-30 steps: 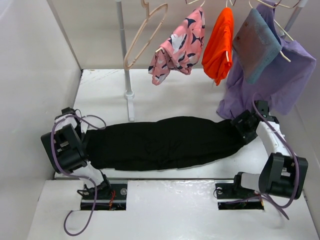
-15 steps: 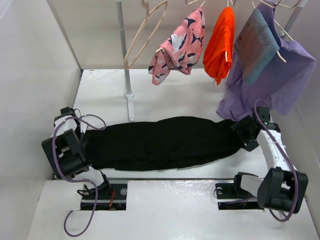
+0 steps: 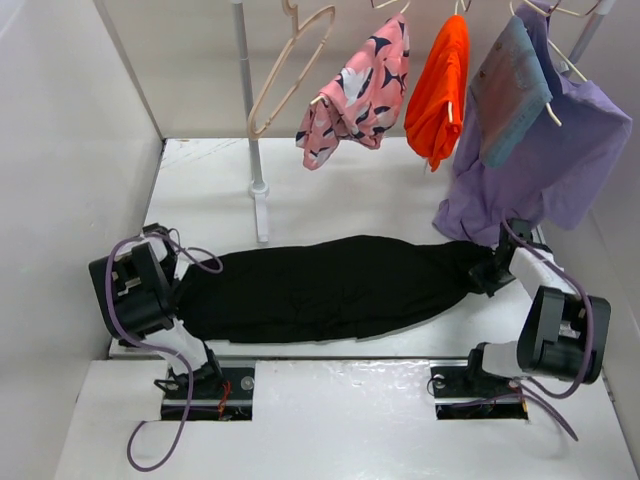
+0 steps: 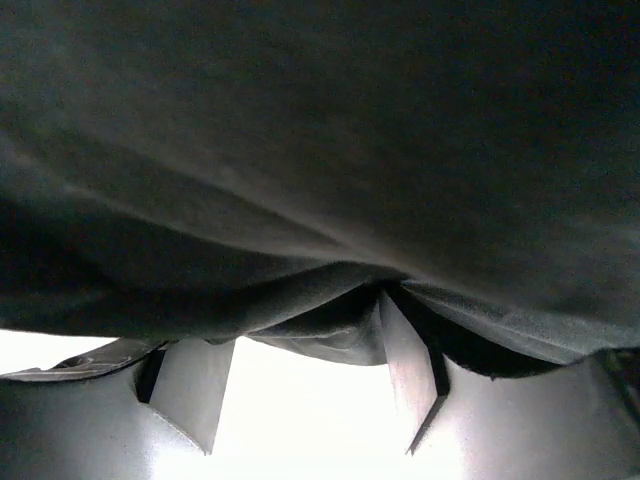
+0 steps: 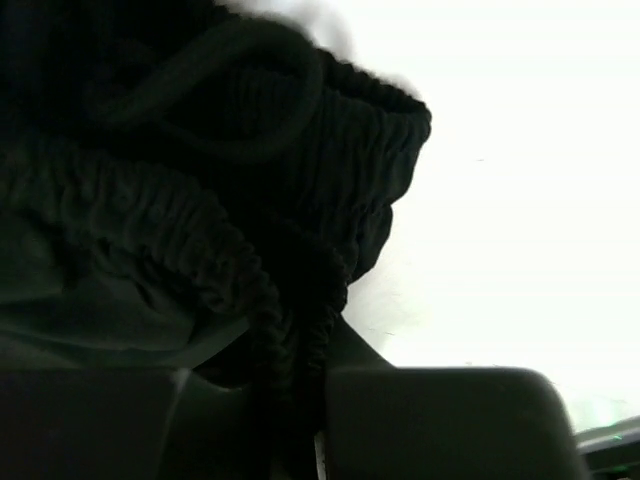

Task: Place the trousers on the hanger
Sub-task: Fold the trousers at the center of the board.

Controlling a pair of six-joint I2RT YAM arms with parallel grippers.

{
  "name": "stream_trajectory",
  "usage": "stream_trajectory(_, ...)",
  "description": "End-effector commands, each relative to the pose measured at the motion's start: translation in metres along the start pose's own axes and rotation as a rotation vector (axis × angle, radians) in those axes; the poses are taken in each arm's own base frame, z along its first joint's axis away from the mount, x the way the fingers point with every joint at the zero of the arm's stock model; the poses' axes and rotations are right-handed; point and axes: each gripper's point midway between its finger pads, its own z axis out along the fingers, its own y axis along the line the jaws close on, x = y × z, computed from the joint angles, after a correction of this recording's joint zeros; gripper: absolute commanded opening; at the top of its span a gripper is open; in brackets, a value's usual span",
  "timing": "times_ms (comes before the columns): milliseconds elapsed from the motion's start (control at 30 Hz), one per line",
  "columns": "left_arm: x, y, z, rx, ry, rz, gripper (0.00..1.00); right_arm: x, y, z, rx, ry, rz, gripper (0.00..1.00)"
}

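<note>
The black trousers (image 3: pixel 330 288) lie stretched across the table, waistband to the right. My left gripper (image 3: pixel 183 272) sits at their left leg end. In the left wrist view its fingers (image 4: pixel 195 385) stand apart, with trouser cloth (image 4: pixel 320 150) draped over the tips and bare table between them. My right gripper (image 3: pixel 490 272) is at the waistband end. In the right wrist view it is shut on the bunched elastic waistband (image 5: pixel 300 300). The pale beige hanger (image 3: pixel 290 65) hangs bare on the rail at the back, left of the other clothes.
A pink patterned garment (image 3: pixel 355 100), an orange one (image 3: pixel 438 90) and a purple one (image 3: pixel 545 160) hang from the rail; the purple hem reaches down near my right arm. The rack's post (image 3: pixel 252 120) stands behind the trousers. Walls close in on the left and back.
My right gripper has closed on the waistband after standing wide open. My left arm has barely moved, still at the leg end. The trousers have barely shifted.
</note>
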Motion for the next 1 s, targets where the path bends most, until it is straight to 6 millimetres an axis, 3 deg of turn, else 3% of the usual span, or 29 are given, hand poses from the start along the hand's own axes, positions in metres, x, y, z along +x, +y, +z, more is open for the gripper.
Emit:
stream_trajectory(0,-0.075,-0.002,-0.007,-0.027,-0.300,-0.069,0.54,-0.058,-0.007,-0.027,0.021,-0.243,0.065,0.00)
stream_trajectory(33,-0.086,0.003,-0.021,-0.046,-0.358,-0.071,0.54,-0.070,-0.007,-0.043,-0.001,-0.313,0.100,0.00)
stream_trajectory(167,-0.105,0.002,-0.048,-0.008,-0.458,-0.089,0.54,-0.088,-0.018,-0.072,0.027,-0.452,0.134,0.00)
stream_trajectory(333,-0.101,0.008,-0.058,-0.036,-0.479,-0.090,0.57,-0.089,-0.016,-0.072,0.025,-0.444,0.108,0.09)
stream_trajectory(367,-0.096,0.003,-0.055,-0.024,-0.459,-0.082,0.57,-0.084,-0.018,-0.065,0.037,-0.419,0.104,0.17)
stream_trajectory(400,-0.090,-0.001,-0.053,-0.008,-0.432,-0.071,0.58,-0.079,-0.019,-0.059,0.043,-0.391,0.099,0.54)
stream_trajectory(433,-0.086,-0.002,-0.055,-0.004,-0.426,-0.068,0.59,-0.076,-0.014,-0.056,0.019,-0.366,0.095,0.74)
stream_trajectory(500,-0.076,-0.005,-0.059,0.010,-0.406,-0.071,0.61,-0.066,-0.016,-0.046,0.032,-0.311,0.087,0.99)
stream_trajectory(700,-0.064,0.012,-0.077,0.024,-0.426,-0.191,0.62,-0.049,-0.018,-0.016,0.035,-0.218,0.089,0.99)
stream_trajectory(767,-0.066,0.030,-0.093,0.002,-0.482,-0.263,0.62,-0.042,-0.022,0.000,0.071,-0.154,0.093,0.99)
stream_trajectory(933,-0.073,0.051,-0.160,-0.055,-0.762,-0.210,0.65,-0.041,-0.016,0.022,0.055,-0.074,0.114,0.97)
stream_trajectory(967,-0.071,0.063,-0.181,-0.133,-0.845,-0.178,0.68,-0.040,-0.016,0.027,0.061,-0.067,0.114,0.86)
